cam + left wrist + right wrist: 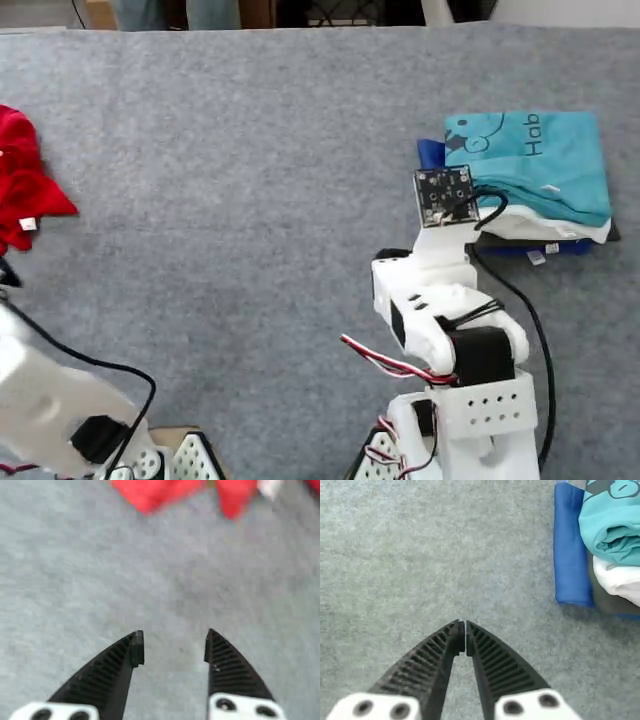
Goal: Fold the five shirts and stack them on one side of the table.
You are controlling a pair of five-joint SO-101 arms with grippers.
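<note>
Where the fixed camera looks down, a crumpled red cotton shirt [25, 185] lies on the grey felt-covered bench [250, 150], well apart from a folded stack of shirts topped in teal [530, 165]. The left hand [174, 635], fingers apart and empty, faces the red shirt across bare bench. The right hand [464, 626], fingers together and empty, hangs near the stack.

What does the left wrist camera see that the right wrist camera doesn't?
Left wrist view: a bunched red shirt lying beyond the left gripper, whose fingers are open and empty. Right wrist view: the folded stack, a teal shirt on a white shirt with a blue shirt lower down, beside the right gripper, shut on nothing. Both: the grey table beneath the gripper.
</note>
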